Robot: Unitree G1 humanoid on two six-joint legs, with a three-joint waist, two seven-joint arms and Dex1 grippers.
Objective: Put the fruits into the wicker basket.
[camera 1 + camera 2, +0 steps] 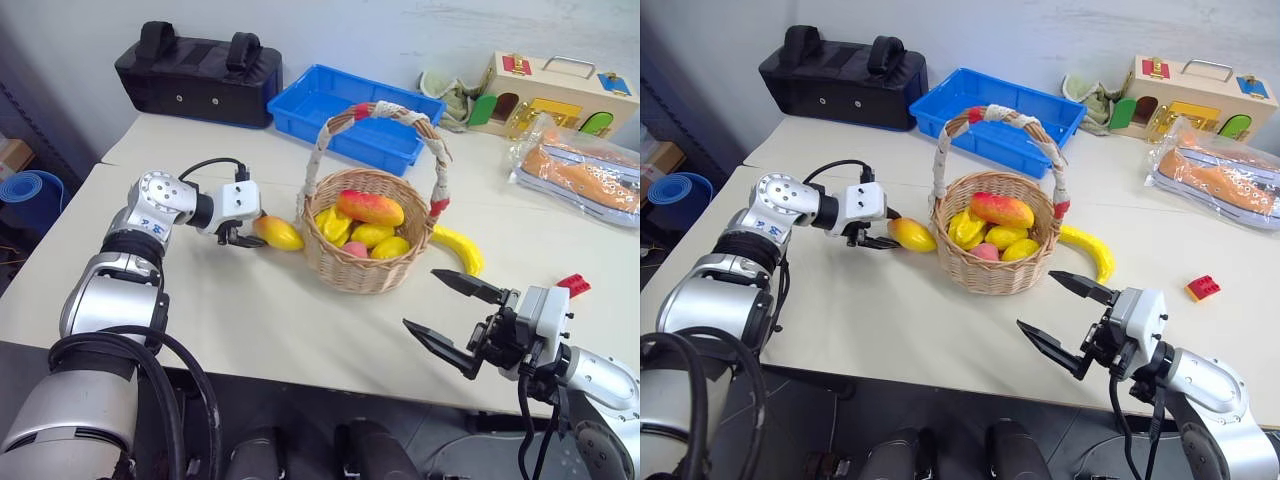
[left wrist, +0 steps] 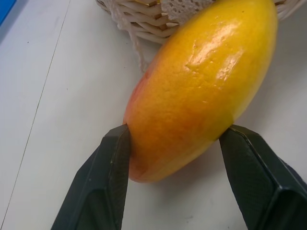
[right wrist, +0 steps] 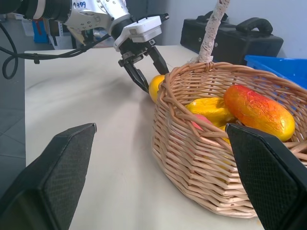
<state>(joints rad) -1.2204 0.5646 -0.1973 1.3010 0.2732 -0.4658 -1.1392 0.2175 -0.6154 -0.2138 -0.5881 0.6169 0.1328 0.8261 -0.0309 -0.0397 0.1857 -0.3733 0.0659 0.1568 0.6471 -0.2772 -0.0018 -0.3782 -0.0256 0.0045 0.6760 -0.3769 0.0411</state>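
I have my left hand (image 1: 250, 233) out over the pale surface (image 1: 250, 320), its two black fingers (image 2: 108, 179) pressed against either side of an oval toy mango that shades yellow to orange-red (image 1: 279, 233); in the left wrist view both pads touch the fruit's flanks, so I read it as gripped. That mango lies on the surface just beside the left wall of the round tan woven wicker basket (image 1: 362, 268), outside it and close to the foot of the tall arched handle wrapped in whitish cord with red bands (image 1: 378, 112). Inside the basket I see a second oval mango, red-orange on top (image 1: 371, 208), resting on a heap of smaller yellow toy fruits (image 1: 372, 238) with a pinkish one among them. The long curved yellow toy banana (image 1: 461, 250) lies on the surface on the basket's right side, its near end tucked against the basket wall as far as I can tell. My right hand (image 1: 455, 318) hangs in front of the basket near the surface's front edge, fingers spread wide and holding nothing. A small red studded toy brick (image 1: 1202, 288) sits well to the right of the banana. Behind the basket stands a blue rectangular plastic tray (image 1: 350, 117), with a black padded bag (image 1: 198, 75) to its left.
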